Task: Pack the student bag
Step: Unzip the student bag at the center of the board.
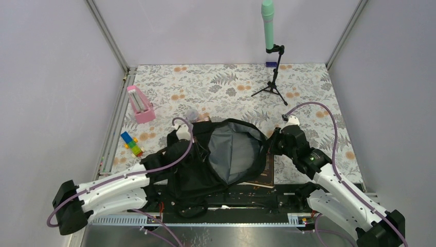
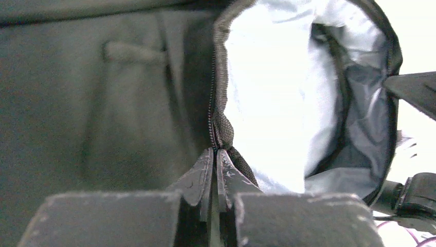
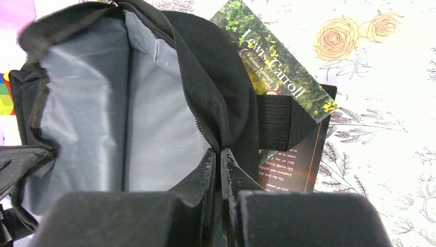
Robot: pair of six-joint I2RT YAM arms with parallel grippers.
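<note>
On the table (image 1: 308, 92), at the middle of the near edge: student bag (image 1: 195, 175), mouth upward. At the mouth's left rim, left gripper (image 2: 216, 154), clamped onto the zip edge; at the right rim, opposite, right gripper (image 3: 218, 154), clamped likewise. Under the bag's right side: two stacked books (image 3: 272, 67), partly sticking out, with a bag strap (image 3: 280, 121) across them. Just behind the bag's far left corner: small round object (image 1: 192, 114). Left of the bag, near the left edge: toy blocks (image 1: 132, 144); behind them, further along the left edge, wedge-shaped box (image 1: 140, 104). Near the far edge, right of middle: tripod stand (image 1: 272, 85), upright tube (image 1: 268, 23) on top.
</note>
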